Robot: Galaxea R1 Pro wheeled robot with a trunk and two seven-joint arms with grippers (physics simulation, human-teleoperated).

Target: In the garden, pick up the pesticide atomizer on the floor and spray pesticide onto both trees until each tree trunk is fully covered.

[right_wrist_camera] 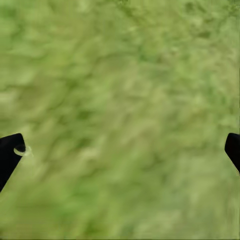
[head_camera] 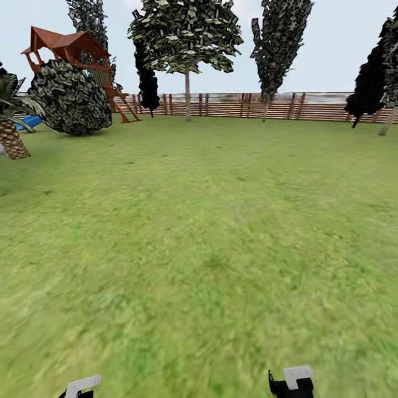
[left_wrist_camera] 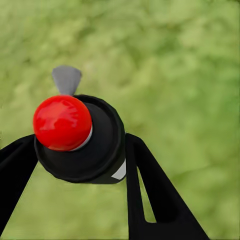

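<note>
The pesticide atomizer (left_wrist_camera: 95, 150) is a black round body with a red knob and a grey nozzle. It sits between the black fingers (left_wrist_camera: 150, 190) of my left gripper (left_wrist_camera: 80, 165), which is shut on it above the grass. My right gripper (right_wrist_camera: 120, 150) is open, with only lawn between its fingertips. Both arms' ends peek in at the head view's lower edge, the left gripper (head_camera: 83, 385) and the right gripper (head_camera: 293, 381). A leafy tree (head_camera: 185, 33) with a pale bare tree trunk (head_camera: 188, 97) stands far off by the fence. A second pale trunk (head_camera: 388, 122) leans at the right edge.
The green lawn (head_camera: 210, 232) stretches ahead to a brown slat fence (head_camera: 309, 106). A red playset (head_camera: 72, 50), a round dark bush (head_camera: 69, 98) and a scaly palm (head_camera: 11, 138) stand at the far left. Dark narrow conifers (head_camera: 148, 83) line the fence.
</note>
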